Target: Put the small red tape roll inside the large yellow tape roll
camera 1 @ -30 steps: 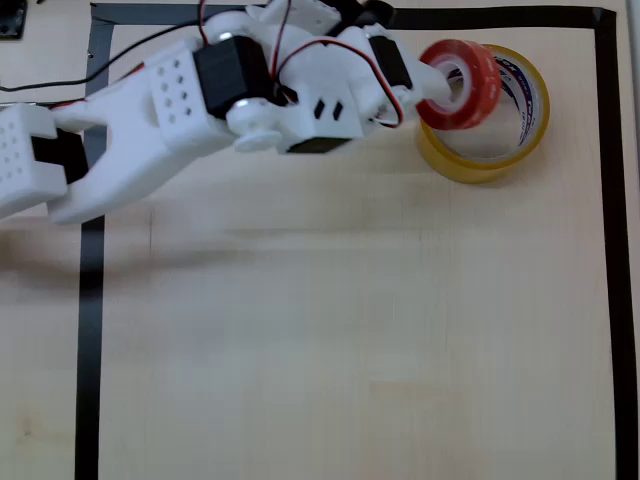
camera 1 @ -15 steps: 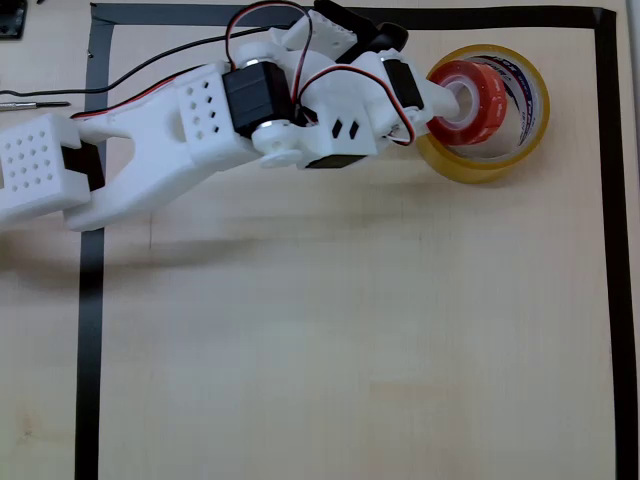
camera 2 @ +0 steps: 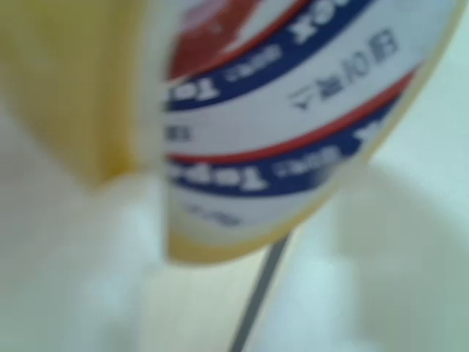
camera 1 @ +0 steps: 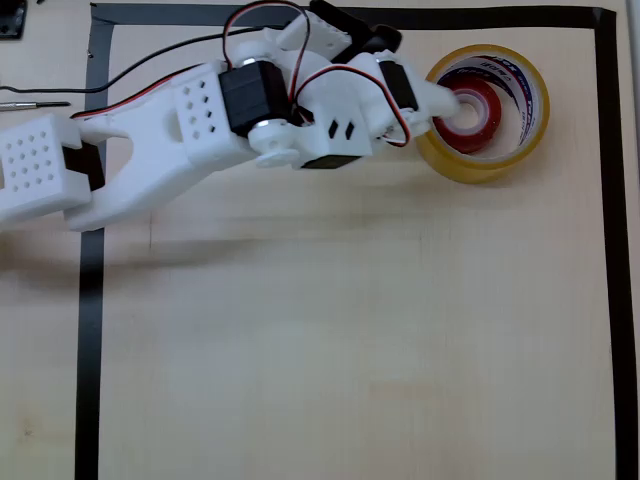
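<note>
The small red tape roll (camera 1: 482,106) lies flat inside the large yellow tape roll (camera 1: 487,167), down in its hole near the table's far right corner. My white gripper (camera 1: 452,102) reaches in from the left over the yellow roll's rim, and its fingertip covers the red roll's left edge. The red roll sits low and level and looks let go. In the wrist view the yellow roll's striped core (camera 2: 293,139) is very close and blurred. Pale blurred fingers (camera 2: 80,279) stand apart with bare table between them.
Black tape (camera 1: 90,330) outlines the wooden work area, with its right border (camera 1: 612,250) just beyond the yellow roll. The arm's body (camera 1: 200,120) stretches across the upper left. Cables (camera 1: 40,85) trail off the left edge.
The red roll was held tilted above the yellow roll's rim. It has moved over the hole and dropped flat inside, while the arm shifted slightly right.
</note>
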Robot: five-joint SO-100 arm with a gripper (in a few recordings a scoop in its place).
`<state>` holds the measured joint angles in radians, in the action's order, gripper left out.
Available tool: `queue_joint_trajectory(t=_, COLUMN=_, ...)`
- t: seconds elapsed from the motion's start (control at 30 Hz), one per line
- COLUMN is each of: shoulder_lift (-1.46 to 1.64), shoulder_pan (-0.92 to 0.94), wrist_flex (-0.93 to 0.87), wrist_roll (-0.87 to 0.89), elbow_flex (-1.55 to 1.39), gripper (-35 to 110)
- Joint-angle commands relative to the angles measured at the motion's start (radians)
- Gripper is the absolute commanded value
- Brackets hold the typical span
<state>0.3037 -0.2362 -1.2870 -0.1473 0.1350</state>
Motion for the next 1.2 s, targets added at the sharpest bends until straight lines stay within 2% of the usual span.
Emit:
queue_joint_trajectory(t=0.0, shoulder_lift=0.282, shoulder_pan=-0.038, wrist_flex=-0.158, wrist_roll=0.02, elbow_flex=0.106, gripper=0)
queue_joint_trajectory(t=0.37, shoulder_lift=0.548, shoulder_pan=-0.081, wrist_flex=-0.522, wrist_roll=0.071, elbow_flex=0.101, gripper=0)
queue_joint_trajectory(t=0.73, shoulder_lift=1.049, shoulder_pan=-0.061, wrist_flex=-0.517, wrist_roll=0.101, elbow_flex=-0.66, gripper=0)
queue_joint_trajectory(t=0.8, shoulder_lift=1.195, shoulder_pan=-0.057, wrist_flex=-0.446, wrist_roll=0.103, elbow_flex=-0.904, gripper=0)
queue_joint_trajectory(t=0.93, shoulder_lift=1.612, shoulder_pan=-0.028, wrist_flex=-0.169, wrist_roll=0.1, elbow_flex=-1.519, gripper=0)
queue_joint_trajectory(t=1.17, shoulder_lift=2.102, shoulder_pan=0.069, wrist_flex=0.034, wrist_roll=0.104, elbow_flex=-2.189, gripper=0)
